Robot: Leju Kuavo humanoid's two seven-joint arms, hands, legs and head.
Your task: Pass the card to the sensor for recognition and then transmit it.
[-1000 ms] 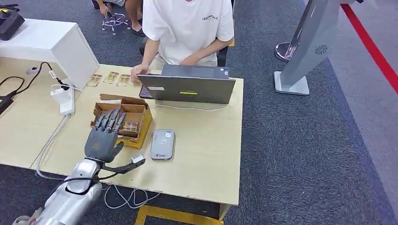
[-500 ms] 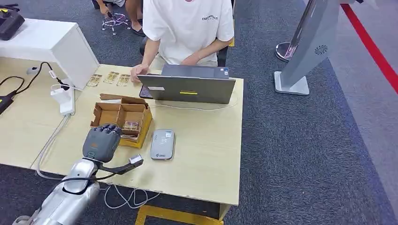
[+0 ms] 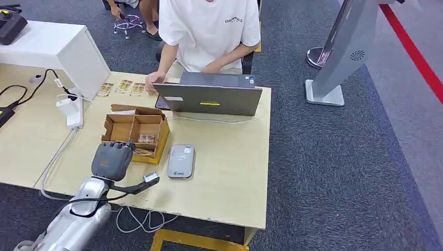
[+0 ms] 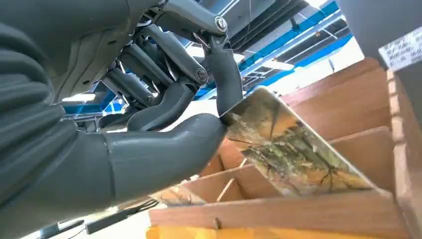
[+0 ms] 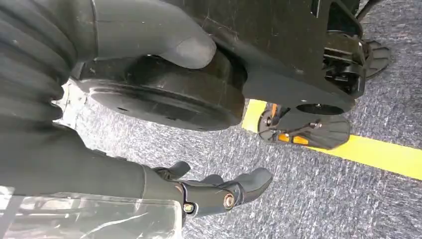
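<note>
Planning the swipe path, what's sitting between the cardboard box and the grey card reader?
Nothing: in the head view the cardboard box and the card reader stand side by side with bare table between them.

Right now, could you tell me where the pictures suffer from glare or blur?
Head view: even light, sharp. Left wrist view: bright ceiling lights glare behind the left hand; the card it pinches is slightly soft. Right wrist view: the right hand is clear, but light glares off the clear plastic at the lower left and the floor at left is washed out.
</note>
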